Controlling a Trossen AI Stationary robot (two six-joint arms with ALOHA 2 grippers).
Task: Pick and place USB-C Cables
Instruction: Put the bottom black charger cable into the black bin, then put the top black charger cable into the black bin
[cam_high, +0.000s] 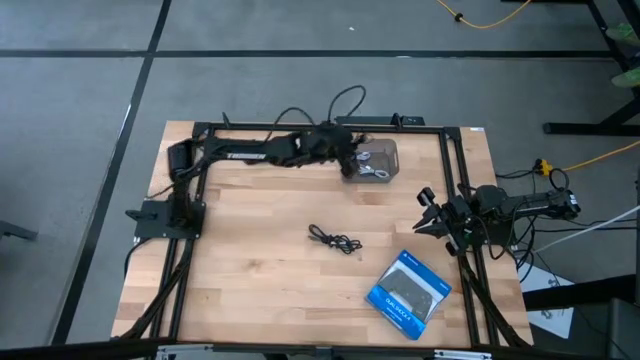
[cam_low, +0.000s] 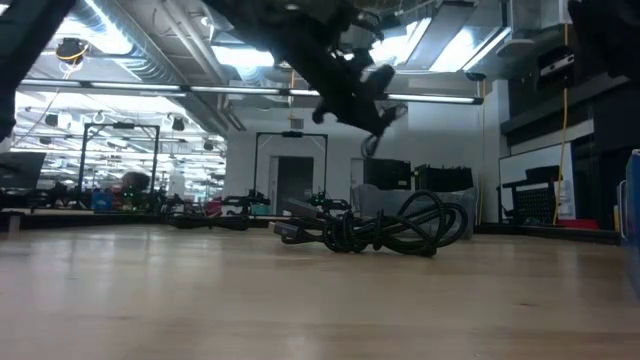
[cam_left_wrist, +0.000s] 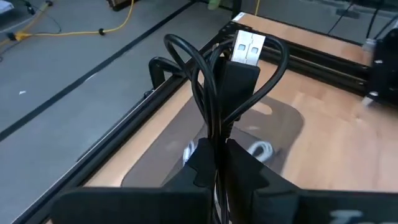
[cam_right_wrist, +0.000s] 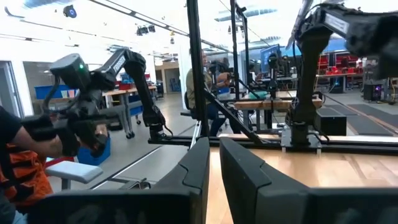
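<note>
Left tool (cam_left_wrist: 217, 163) grips a black cable (cam_left_wrist: 233, 74) over the tray (cam_high: 378, 160); lower before releasing. Right tool (cam_high: 432, 215) seems slightly open, empty.

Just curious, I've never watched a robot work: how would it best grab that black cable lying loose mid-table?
Probably straight down from above, closing across the bunched middle of the black cable, where its strands stack thickest off the wood; the thin trailing ends would likely slip.
</note>
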